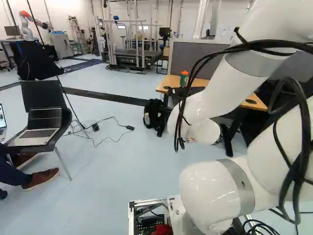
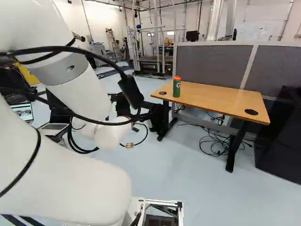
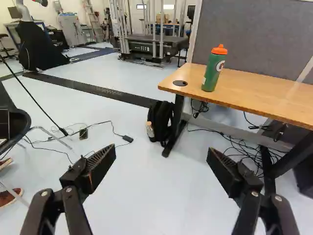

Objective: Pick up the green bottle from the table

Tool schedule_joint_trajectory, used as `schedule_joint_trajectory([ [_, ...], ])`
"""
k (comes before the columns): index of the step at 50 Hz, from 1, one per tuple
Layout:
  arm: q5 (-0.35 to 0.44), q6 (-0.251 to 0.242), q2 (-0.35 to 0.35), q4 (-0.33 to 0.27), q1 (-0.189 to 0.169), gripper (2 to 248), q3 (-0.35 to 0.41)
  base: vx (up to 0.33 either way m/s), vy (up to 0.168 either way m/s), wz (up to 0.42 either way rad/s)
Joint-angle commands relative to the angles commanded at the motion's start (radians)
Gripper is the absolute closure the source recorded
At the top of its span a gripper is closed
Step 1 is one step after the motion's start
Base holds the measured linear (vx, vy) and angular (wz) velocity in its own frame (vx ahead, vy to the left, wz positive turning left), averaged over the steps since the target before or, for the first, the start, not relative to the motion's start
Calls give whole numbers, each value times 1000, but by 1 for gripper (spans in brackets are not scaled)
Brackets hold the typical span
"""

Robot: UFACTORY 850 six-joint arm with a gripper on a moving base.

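two black fingers (image 3: 100, 164) stand spread wide in the wrist view, with the pale floor (image 3: 146, 196) showing between them. ahead of them and well apart, the green bottle (image 3: 213, 68) stands upright on the wooden counter (image 2: 216, 96), its orange cap (image 3: 219, 49) on. it is near one end of the counter, beside a round dark cable cover (image 3: 180, 83); a second cover (image 2: 251, 112) sits toward the other end. a grey partition (image 2: 207, 63) rises behind the counter, and loose black cables (image 3: 244, 147) lie on the floor under it. a black backpack (image 3: 160, 122) is on the floor by the counter's leg. at the right of the right base view is a large black case (image 2: 282, 136). at the left of the left base view, an open laptop (image 1: 43, 125) rests on a dark chair (image 1: 43, 93), and another robot (image 1: 25, 25) stands far off. the white arm (image 1: 220, 93) reaches out at the right of that view.
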Motion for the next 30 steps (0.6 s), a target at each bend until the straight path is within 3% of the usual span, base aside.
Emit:
schedule_joint_trajectory([
  [8,0,0,0,0,0,3,0,25,-44,-205],
  [30,0,0,0,0,0,3,0,90,-1,-17],
])
